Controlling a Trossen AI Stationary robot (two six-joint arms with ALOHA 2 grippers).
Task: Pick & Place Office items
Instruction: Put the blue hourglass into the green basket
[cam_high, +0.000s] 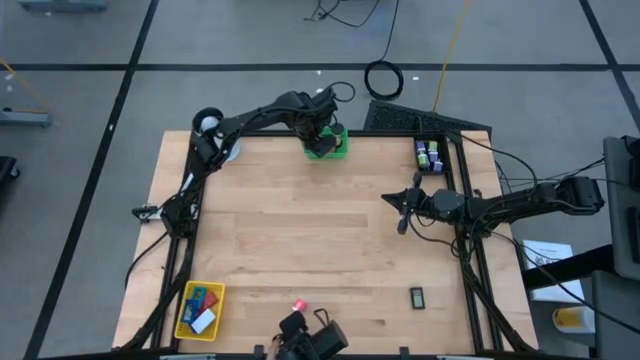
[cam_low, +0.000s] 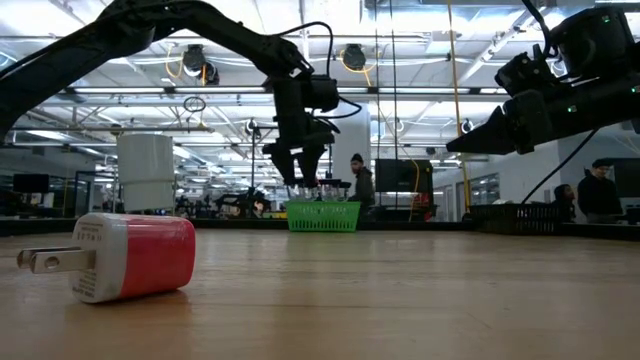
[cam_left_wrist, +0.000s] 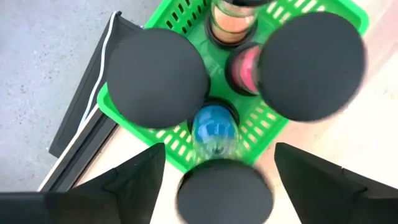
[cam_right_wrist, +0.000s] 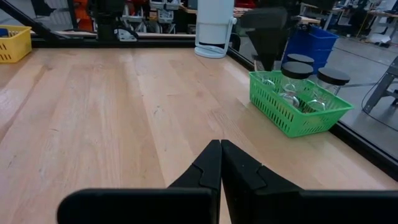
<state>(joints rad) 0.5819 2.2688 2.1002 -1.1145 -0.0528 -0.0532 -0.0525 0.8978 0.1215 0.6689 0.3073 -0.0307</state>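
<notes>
High view showed office items scattered: a red-and-white charger (cam_high: 298, 304) and a small dark piece (cam_high: 417, 295) lay near the table's (cam_high: 300, 230) near edge, unsorted. Black-capped jars (cam_left_wrist: 214, 124) sat in the green basket (cam_high: 327, 146) at the far edge, where the left gripper (cam_left_wrist: 214, 162) hung spread. The right gripper (cam_right_wrist: 220, 163) waited pressed together mid-right. Little work seemingly remained.

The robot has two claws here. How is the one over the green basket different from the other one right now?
The left gripper hangs above the green basket of black-capped jars at the table's far edge; the right gripper hovers over bare wood, away from any basket. The left gripper's fingers are spread apart, while the right gripper's fingers are pressed together. Both are dark, two-fingered and hold nothing.
</notes>
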